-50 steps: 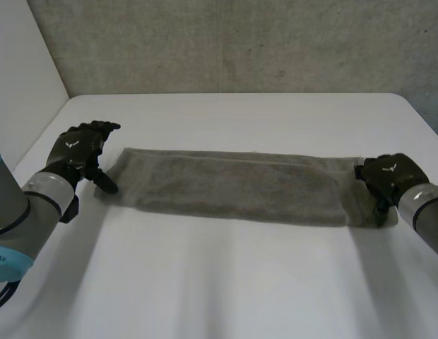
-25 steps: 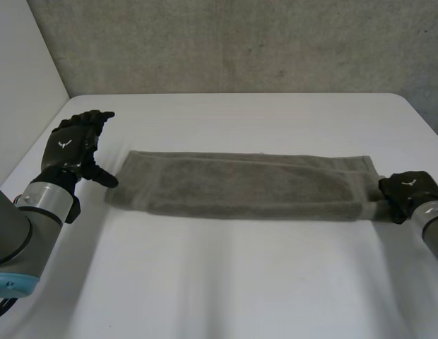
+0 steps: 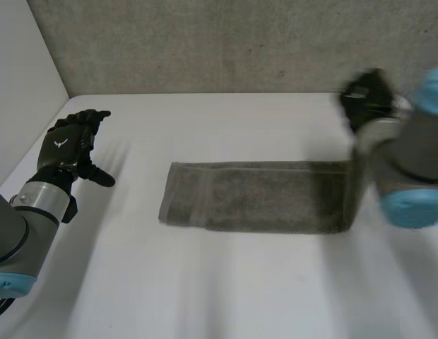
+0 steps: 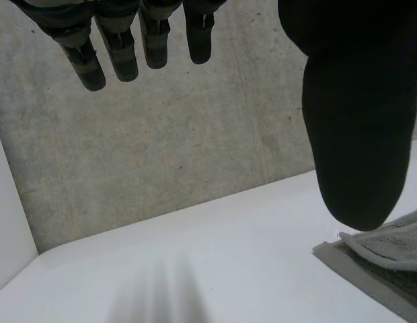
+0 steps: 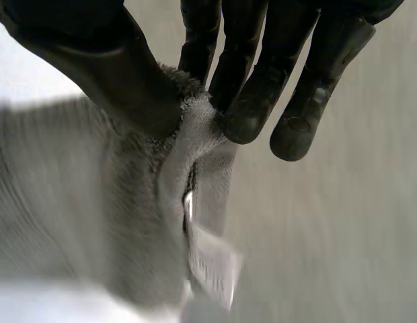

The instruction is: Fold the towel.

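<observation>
The grey towel [image 3: 261, 198] lies as a long folded strip across the middle of the white table [image 3: 226, 296]. Its right end rises off the table to my right hand [image 3: 365, 95], held high near the back. In the right wrist view my right hand [image 5: 128, 74] pinches the towel's [image 5: 94, 202] edge between thumb and fingers [image 5: 249, 101], and a small white label [image 5: 212, 262] hangs below the grip. My left hand [image 3: 63, 145] hovers open to the left of the towel, apart from it. In the left wrist view the towel's near corner [image 4: 390, 252] lies beyond the thumb [image 4: 356, 114].
A concrete wall [image 3: 226, 42] runs along the table's back edge and a white panel [image 3: 21, 78] stands at the left. Bare table surface [image 3: 134, 141] lies between my left hand and the towel.
My right hand shut on the towel's right end and swung up and back with it. The towel slid to the right, away from my left hand, which barely moved.
</observation>
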Controlling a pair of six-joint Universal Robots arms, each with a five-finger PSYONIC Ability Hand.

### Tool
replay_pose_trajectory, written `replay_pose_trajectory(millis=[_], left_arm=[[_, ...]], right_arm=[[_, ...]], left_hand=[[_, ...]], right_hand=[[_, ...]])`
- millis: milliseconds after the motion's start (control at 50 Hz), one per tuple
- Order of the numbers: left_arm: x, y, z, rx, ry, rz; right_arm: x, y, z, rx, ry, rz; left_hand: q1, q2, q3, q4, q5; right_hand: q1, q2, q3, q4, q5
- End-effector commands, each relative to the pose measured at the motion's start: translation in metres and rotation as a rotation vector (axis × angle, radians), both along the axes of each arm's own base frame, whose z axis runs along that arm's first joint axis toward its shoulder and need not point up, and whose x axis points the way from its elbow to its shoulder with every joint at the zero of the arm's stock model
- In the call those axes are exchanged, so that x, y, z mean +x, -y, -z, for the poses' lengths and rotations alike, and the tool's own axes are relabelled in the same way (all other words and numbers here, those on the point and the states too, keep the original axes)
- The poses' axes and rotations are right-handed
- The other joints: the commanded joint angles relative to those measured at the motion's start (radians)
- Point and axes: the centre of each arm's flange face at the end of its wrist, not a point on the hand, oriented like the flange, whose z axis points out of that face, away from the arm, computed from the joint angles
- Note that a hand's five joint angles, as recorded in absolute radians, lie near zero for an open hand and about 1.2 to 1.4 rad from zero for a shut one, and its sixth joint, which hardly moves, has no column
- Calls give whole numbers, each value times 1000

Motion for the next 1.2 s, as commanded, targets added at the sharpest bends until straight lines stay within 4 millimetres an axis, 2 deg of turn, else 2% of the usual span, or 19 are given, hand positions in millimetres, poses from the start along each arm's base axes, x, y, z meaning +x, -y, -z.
replay_pose_trajectory(millis=[20, 60, 100, 220, 260, 280, 320, 380, 420, 440, 480, 580, 600, 640, 700, 740, 800, 900, 1200], left_arm=[[0, 0, 1, 2, 2, 0], [0, 0, 2, 2, 3, 0], [0, 0, 2, -2, 4, 0], [-1, 1, 4, -4, 7, 1], [-1, 1, 5, -8, 8, 1], [-1, 1, 5, -8, 9, 1], [-1, 1, 5, -10, 9, 1], [-2, 1, 5, -10, 9, 4], [-3, 0, 4, -12, 7, 9], [-5, -1, 4, -13, 9, 15], [-6, -2, 3, -14, 8, 18], [-18, -6, -3, -37, 4, 53], [-24, -10, -4, -40, 3, 73], [-30, -12, -5, -45, 2, 93], [-41, -17, -7, -51, 0, 127], [-46, -19, -5, -48, 0, 139], [-53, -24, 0, -36, 3, 159], [-58, -28, 5, -23, 6, 174], [-55, -35, 13, 6, 15, 173]], right_arm=[[125, -86, 32, 24, -12, -369], [142, -100, 47, 42, -23, -427], [170, -135, 76, 75, -46, -556], [188, -161, 111, 123, -74, -655], [188, -164, 123, 156, -90, -661], [188, -164, 123, 156, -90, -661], [185, -164, 119, 165, -74, -649], [182, -160, 109, 170, -44, -621], [165, -154, 77, 200, 71, -545], [165, -154, 77, 200, 72, -544], [135, -138, 47, 257, 235, -455], [84, -116, 33, 372, 423, -333], [84, -116, 33, 372, 423, -332], [56, -110, 44, 451, 466, -262], [42, -105, 54, 483, 466, -230], [17, -96, 75, 550, 455, -179], [3, -90, 93, 611, 469, -176], [-8, -80, 112, 639, 510, -172], [-24, -61, 124, 602, 559, -115]], left_hand=[[4, 6, 6, 9, -27], [4, 6, 6, 9, -27], [4, 6, 6, 9, -27], [4, 6, 6, 9, -27], [4, 6, 6, 9, -27], [4, 6, 6, 9, -27], [4, 6, 6, 9, -27], [4, 6, 6, 9, -27], [4, 6, 6, 9, -27], [4, 6, 6, 9, -27], [4, 6, 6, 9, -27], [4, 6, 6, 9, -27], [4, 6, 6, 9, -27], [4, 6, 6, 9, -27], [4, 6, 6, 9, -27], [4, 6, 6, 9, -27], [5, 7, 7, 10, -26], [4, 6, 6, 9, -27], [4, 6, 6, 9, -27]], right_hand=[[66, 67, 50, 54, 64], [66, 67, 50, 54, 64], [66, 67, 50, 54, 64], [66, 67, 50, 54, 64], [-400, -399, -416, -412, -401], [-403, -402, -419, -415, -404], [-905, -904, -922, -917, -907], [-1156, -1155, -1172, -1168, -1157], [-1156, -1155, -1172, -1168, -1157], [-1156, -1155, -1172, -1168, -1157], [-1156, -1155, -1172, -1168, -1157], [-1156, -1155, -1172, -1168, -1157], [-1156, -1155, -1172, -1168, -1157], [-1156, -1155, -1172, -1168, -1157], [-1156, -1155, -1172, -1168, -1157], [-1156, -1155, -1172, -1168, -1157], [-1137, -1137, -1154, -1150, -1139], [-920, -919, -937, -933, -922], [-238, -237, -255, -251, -240]])
